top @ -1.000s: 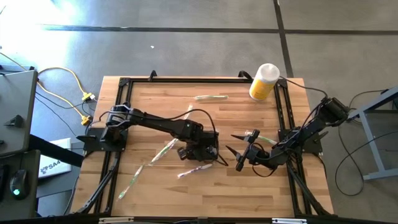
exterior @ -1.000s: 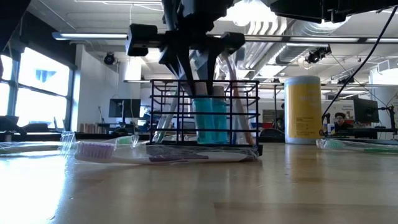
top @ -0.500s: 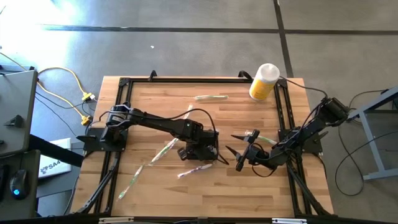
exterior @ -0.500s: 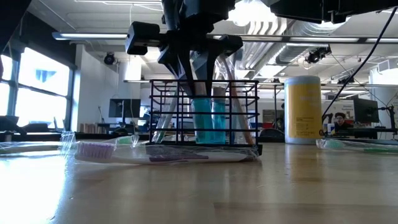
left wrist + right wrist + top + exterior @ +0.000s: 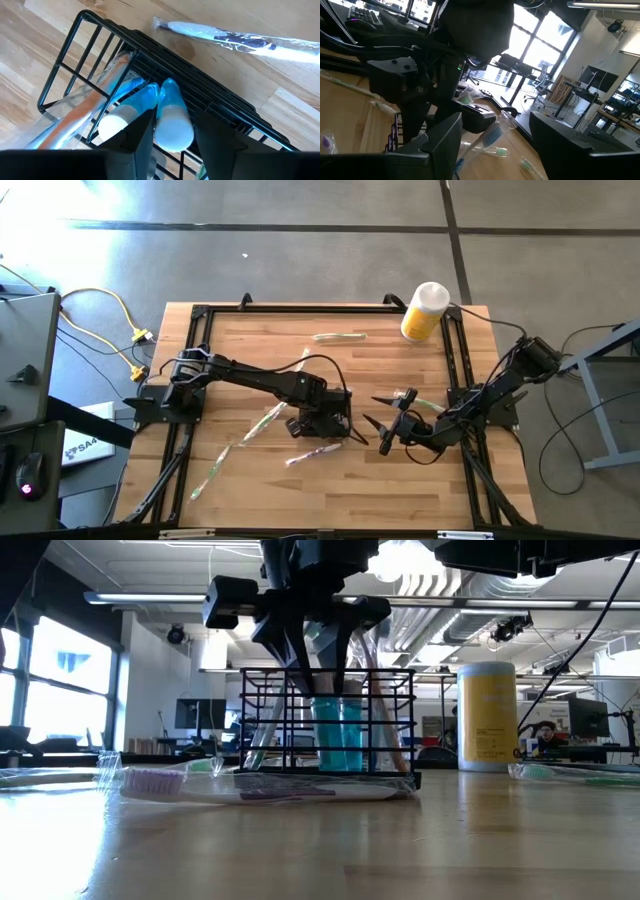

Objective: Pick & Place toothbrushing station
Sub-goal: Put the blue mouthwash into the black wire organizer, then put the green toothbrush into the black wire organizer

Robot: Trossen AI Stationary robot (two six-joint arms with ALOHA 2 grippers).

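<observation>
We see the toothbrushing station (image 5: 328, 720) standing upright, mouth up, directly beneath the left gripper (image 5: 310, 635), whose fingers straddle a blue tube (image 5: 170, 112), slightly parted. The right gripper (image 5: 385, 425) waits beside it, jaws spread wide.

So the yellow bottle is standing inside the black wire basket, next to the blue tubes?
Not quite. The yellow bottle stands by itself near the table's far edge, outside the black wire basket, as the high view shows. The blue tubes are inside it.

Legend: 1 black organiser box (image 5: 215, 100) holding 2 blue tubes (image 5: 170, 105); 1 yellow bottle (image 5: 424, 311). At least 5 wrapped toothbrushes (image 5: 340, 336) lie loose on the table (image 5: 300, 490).
</observation>
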